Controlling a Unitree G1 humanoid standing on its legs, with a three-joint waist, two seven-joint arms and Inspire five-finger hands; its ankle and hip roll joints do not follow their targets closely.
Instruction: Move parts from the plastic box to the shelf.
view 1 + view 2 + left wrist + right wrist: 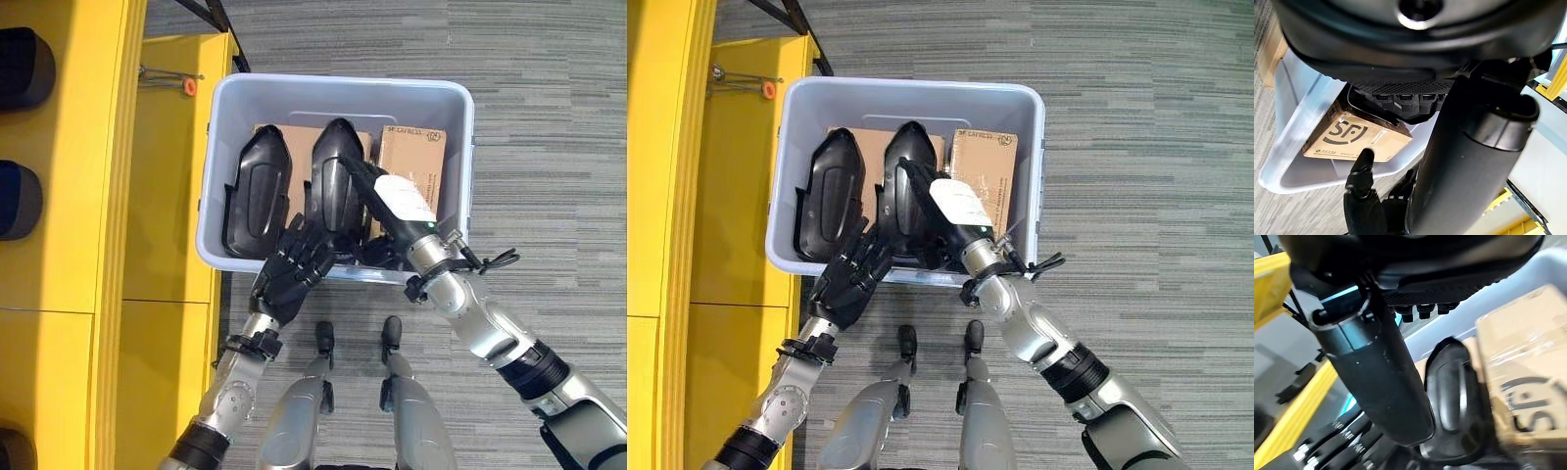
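Observation:
A pale grey plastic box (220,127) stands on the carpet beside the yellow shelf (167,196). Two black moulded parts stand side by side in it: one on the left (257,191) and one in the middle (333,166). My left hand (292,266) is at the box's near rim, open, its fingers reaching over the rim to the middle part's near end. My right hand (402,201), with a white cover, is inside the box, fingers straight along that part's right side. The right wrist view shows the black part (1454,396) just past the thumb (1376,367).
Cardboard cartons (416,152) lie under and to the right of the parts, one showing in the left wrist view (1356,137). Dark parts (20,69) sit on the shelf at far left. A small orange-tipped tool (189,86) lies on the shelf by the box's far corner.

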